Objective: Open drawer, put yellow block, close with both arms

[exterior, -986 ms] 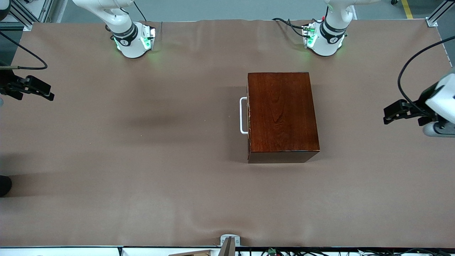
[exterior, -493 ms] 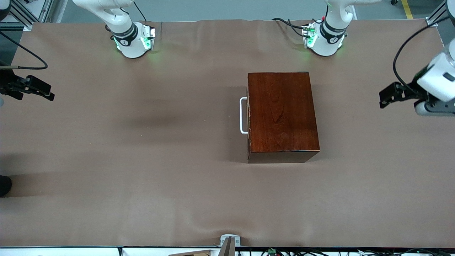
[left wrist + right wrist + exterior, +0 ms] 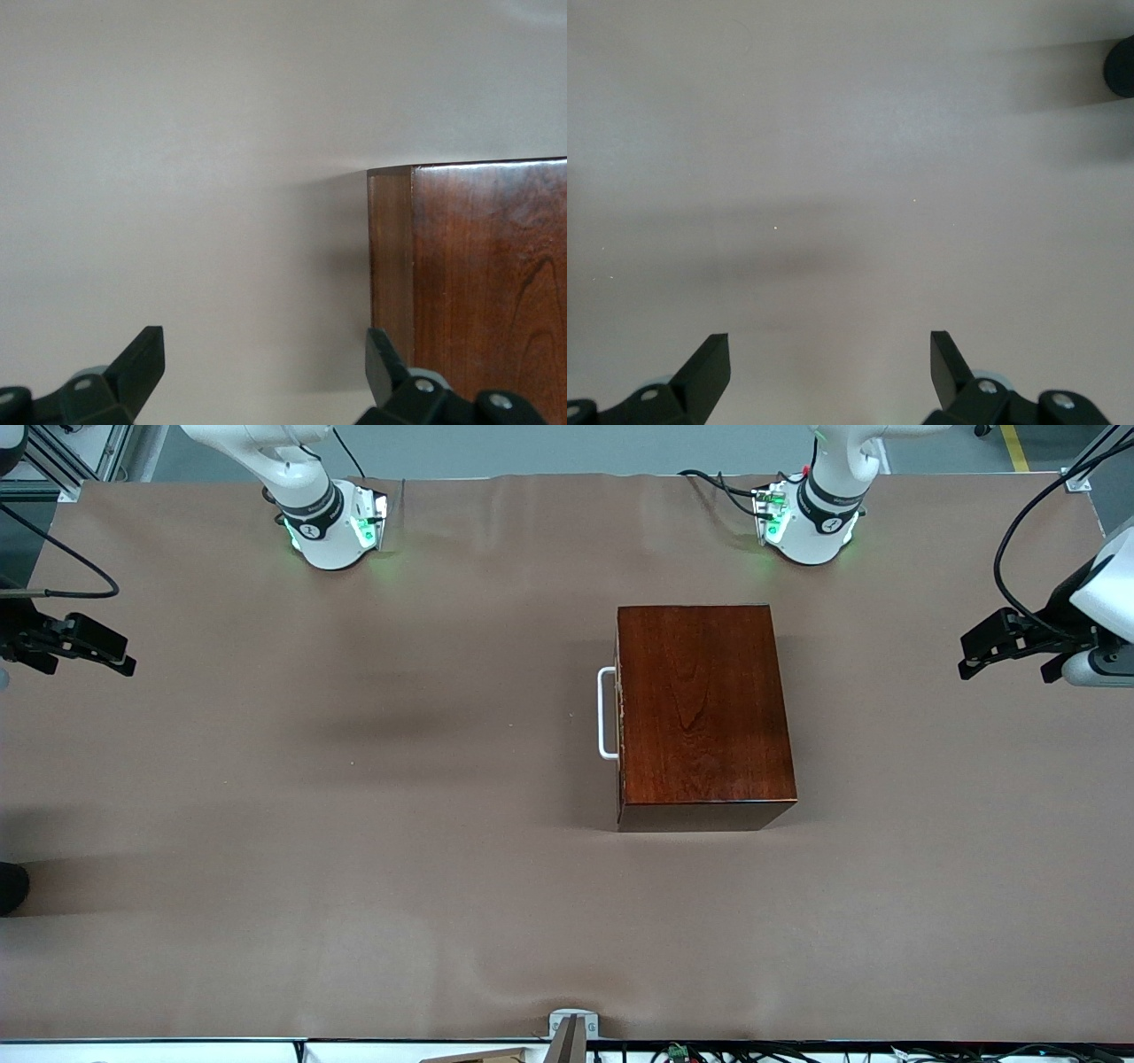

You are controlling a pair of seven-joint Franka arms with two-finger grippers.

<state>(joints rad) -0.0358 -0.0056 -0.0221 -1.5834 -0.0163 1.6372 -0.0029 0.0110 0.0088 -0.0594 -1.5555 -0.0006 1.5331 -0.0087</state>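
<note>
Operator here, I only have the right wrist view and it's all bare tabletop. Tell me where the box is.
Observer: The wooden box stands on the table toward the left arm's end.
Operator: Give me the drawer's state.
Observer: Shut. The drawer handle sits close against the box, facing the right arm's end.
Operator: Report the left pincer.
Observer: The left pincer is open over the table at the left arm's end, apart from the box.

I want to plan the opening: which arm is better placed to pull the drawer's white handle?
Probably right: the white handle faces the right arm's end, where the open right gripper waits; the left gripper hangs past the box's closed back.
</note>
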